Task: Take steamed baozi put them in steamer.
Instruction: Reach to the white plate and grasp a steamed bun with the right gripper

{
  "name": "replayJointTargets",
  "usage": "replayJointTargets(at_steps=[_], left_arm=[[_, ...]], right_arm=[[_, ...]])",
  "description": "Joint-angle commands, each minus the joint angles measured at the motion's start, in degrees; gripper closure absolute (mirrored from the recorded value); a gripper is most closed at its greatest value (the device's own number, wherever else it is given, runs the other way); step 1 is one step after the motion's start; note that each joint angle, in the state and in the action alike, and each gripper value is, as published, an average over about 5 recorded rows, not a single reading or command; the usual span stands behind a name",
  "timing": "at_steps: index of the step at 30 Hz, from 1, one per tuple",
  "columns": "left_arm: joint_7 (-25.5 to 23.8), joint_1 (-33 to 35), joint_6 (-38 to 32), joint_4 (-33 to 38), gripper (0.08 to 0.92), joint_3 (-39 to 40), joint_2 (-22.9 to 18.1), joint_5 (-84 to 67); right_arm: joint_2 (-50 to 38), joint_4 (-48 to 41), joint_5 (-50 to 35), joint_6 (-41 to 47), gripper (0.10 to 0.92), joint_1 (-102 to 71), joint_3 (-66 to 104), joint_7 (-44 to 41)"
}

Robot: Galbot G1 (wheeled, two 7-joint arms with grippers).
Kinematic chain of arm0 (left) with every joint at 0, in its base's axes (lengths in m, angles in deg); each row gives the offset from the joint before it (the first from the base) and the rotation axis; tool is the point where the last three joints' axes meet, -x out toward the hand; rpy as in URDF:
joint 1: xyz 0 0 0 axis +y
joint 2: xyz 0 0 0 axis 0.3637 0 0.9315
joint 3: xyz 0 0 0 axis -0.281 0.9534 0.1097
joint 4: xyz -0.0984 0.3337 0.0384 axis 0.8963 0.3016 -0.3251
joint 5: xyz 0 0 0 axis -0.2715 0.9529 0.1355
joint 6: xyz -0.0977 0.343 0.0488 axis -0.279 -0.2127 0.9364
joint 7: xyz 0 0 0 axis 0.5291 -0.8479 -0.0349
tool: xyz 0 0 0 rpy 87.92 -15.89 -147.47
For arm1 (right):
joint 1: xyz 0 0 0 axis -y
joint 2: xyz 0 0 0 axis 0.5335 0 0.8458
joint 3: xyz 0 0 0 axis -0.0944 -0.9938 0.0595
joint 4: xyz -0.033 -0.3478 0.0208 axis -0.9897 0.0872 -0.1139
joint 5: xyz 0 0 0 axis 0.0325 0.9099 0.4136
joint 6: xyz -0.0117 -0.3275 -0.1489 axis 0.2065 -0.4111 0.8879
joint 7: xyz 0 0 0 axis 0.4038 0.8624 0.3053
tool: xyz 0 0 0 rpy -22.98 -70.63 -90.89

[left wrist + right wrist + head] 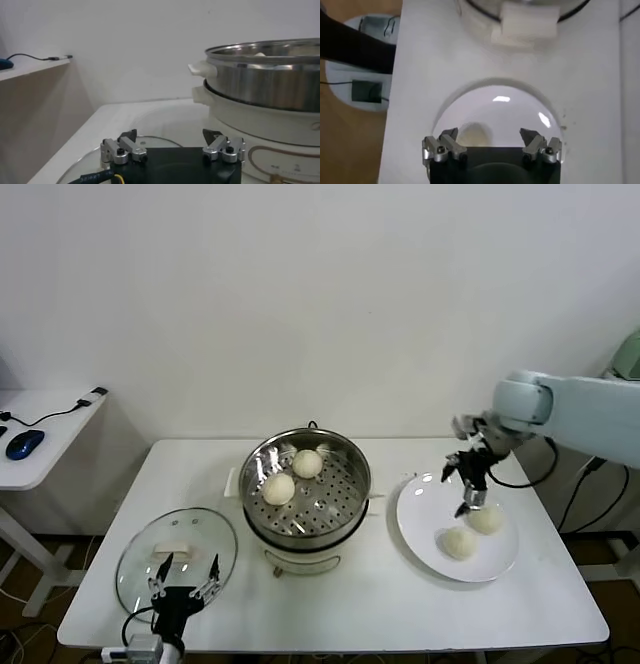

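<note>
The steamer [345, 502] stands mid-table, its perforated tray holding two baozi [278, 488] [307, 463]. Two more baozi [459, 542] [486, 520] lie on the white plate [420, 504] at the right. My right gripper [468, 502] is open and empty, moving well above the plate beside the farther baozi; in the right wrist view one baozi [472, 135] shows on the plate [520, 107] below the open jaws [489, 134]. My left gripper [185, 576] is open and empty, parked near the front left edge; it also shows in the left wrist view [170, 135], with the steamer [265, 80] ahead.
A round glass lid [150, 544] with a white handle lies at the table's front left, under the left gripper. A side desk with a blue mouse [24, 443] and a cable stands at far left. Black cables hang off the right side [580, 484].
</note>
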Motion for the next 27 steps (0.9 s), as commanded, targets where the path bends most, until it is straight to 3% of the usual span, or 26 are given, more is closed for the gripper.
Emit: replayJointTargets(at_steps=[1, 21, 27], left_arm=[[-0.2, 0.1, 0.0, -0.1, 0.177, -0.1, 0.0, 0.0], [-0.3, 0.6, -0.2, -0.2, 0.177, -0.1, 0.0, 0.0], [-0.3, 0.8, -0.2, 0.0, 0.177, 0.1, 0.0, 0.0]], right_arm=[[-5.9, -0.5, 7.7, 1.7, 0.203, -12.5, 5.8, 3.3], [-1.1, -5.8, 10.3, 6.0, 0.205, -23.5, 15.9, 8.5], [-0.7, -6.0, 11.4, 6.3, 0.273, -23.9, 16.1, 8.8]])
